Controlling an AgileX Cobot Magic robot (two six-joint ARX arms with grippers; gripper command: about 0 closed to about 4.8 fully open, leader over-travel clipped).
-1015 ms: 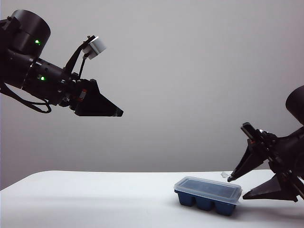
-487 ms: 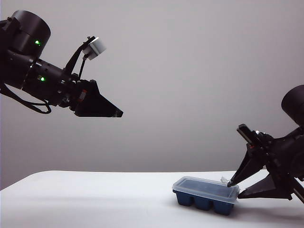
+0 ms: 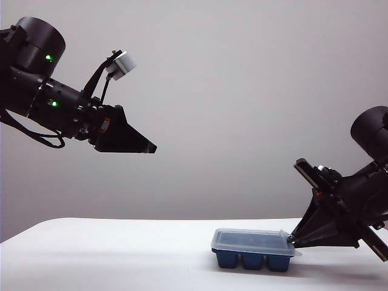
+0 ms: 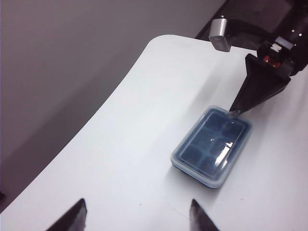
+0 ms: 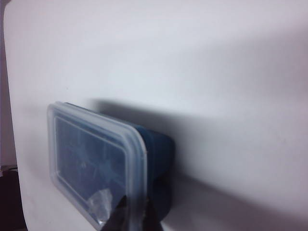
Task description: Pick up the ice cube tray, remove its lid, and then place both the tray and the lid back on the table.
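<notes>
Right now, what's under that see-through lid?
Under the lid sits the ice cube tray, its square compartments showing through. Whether anything is inside them can't be told. The right gripper pinches the lid's edge.

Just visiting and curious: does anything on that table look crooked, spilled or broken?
Nothing stands out. The ice cube tray sits level on the table, lid on; right hand pinches its end, left hand hovers open.

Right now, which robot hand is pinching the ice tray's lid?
The right gripper, low at the table, fingers pinched on the lid edge. The left gripper hangs high, holding nothing.
</notes>
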